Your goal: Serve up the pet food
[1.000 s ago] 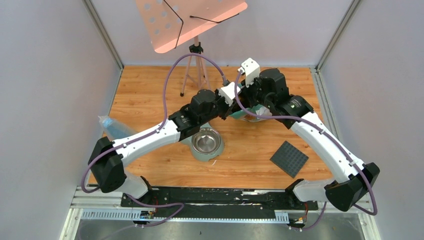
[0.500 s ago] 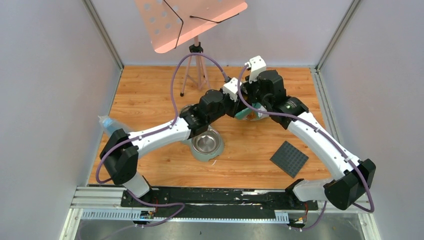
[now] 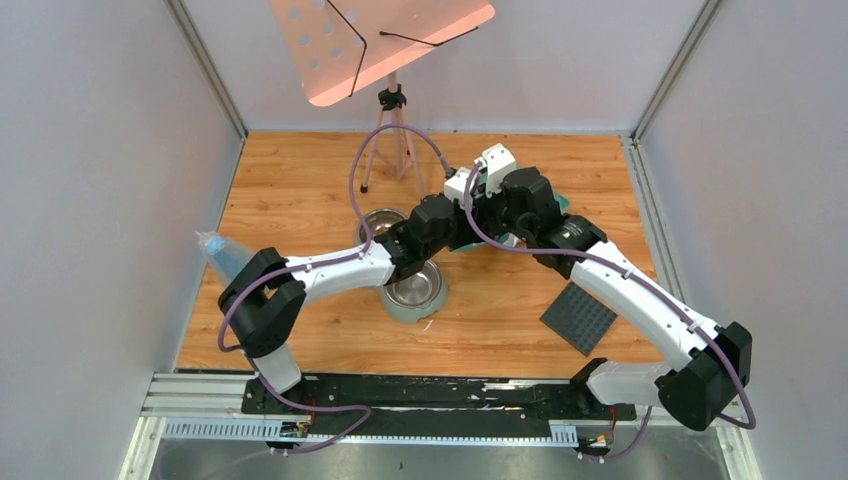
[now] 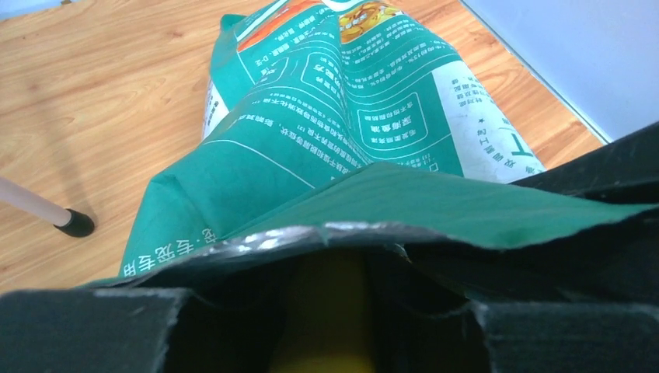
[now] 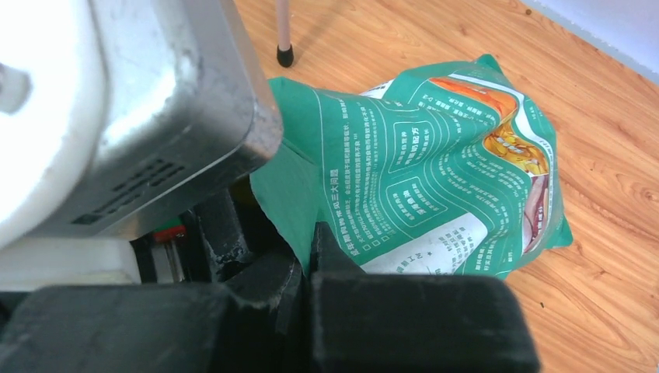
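The teal-green bag (image 4: 350, 116) lies slumped on the wooden floor (image 3: 300, 190), its foil-lined mouth facing my left wrist camera. My left gripper (image 4: 326, 346) is shut on a yellow scoop (image 4: 330, 287), which reaches into the dark mouth of the bag. My right gripper (image 5: 311, 260) is shut on the green rim of the bag (image 5: 420, 155), right beside the left wrist's camera housing (image 5: 155, 101). From above, both wrists meet over the bag (image 3: 558, 205), which is mostly covered. The pet food is hidden inside the bag.
A steel bowl (image 3: 415, 285) in a grey-green holder sits just in front of the left forearm, a second bowl (image 3: 378, 222) behind it. A black square mat (image 3: 578, 317) lies at the right. A tripod music stand (image 3: 390, 100) stands at the back, its foot (image 4: 75, 223) close by.
My left arm has moved down, driving the scoop toward the bag's mouth. My right wrist has moved down while keeping its hold on the bag.
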You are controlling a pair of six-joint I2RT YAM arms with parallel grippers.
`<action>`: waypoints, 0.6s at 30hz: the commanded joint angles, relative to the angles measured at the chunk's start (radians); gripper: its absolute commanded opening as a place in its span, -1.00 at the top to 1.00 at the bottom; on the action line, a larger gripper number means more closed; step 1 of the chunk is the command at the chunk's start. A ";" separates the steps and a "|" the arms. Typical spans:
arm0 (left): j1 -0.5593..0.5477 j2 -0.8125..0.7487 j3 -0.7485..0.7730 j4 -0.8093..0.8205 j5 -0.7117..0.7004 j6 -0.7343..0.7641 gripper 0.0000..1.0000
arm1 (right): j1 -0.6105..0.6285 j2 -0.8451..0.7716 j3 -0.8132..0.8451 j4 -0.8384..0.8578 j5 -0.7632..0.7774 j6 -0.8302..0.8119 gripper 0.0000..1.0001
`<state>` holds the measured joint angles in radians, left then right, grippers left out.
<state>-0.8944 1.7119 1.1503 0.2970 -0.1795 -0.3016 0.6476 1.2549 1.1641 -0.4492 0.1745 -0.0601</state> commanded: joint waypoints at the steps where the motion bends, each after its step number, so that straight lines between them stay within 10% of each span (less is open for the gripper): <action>1: 0.028 -0.004 -0.114 -0.044 -0.065 0.015 1.00 | 0.004 -0.020 0.064 -0.087 0.022 -0.027 1.00; 10: 0.093 -0.040 -0.148 -0.067 -0.194 0.057 1.00 | 0.018 0.043 0.114 -0.129 -0.013 -0.013 1.00; 18: 0.098 0.031 -0.148 0.092 0.280 -0.227 1.00 | 0.017 0.110 0.155 -0.128 0.010 0.054 1.00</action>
<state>-0.8272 1.6722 1.0222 0.4274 -0.0658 -0.3721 0.6704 1.3548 1.2667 -0.5514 0.1379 -0.0467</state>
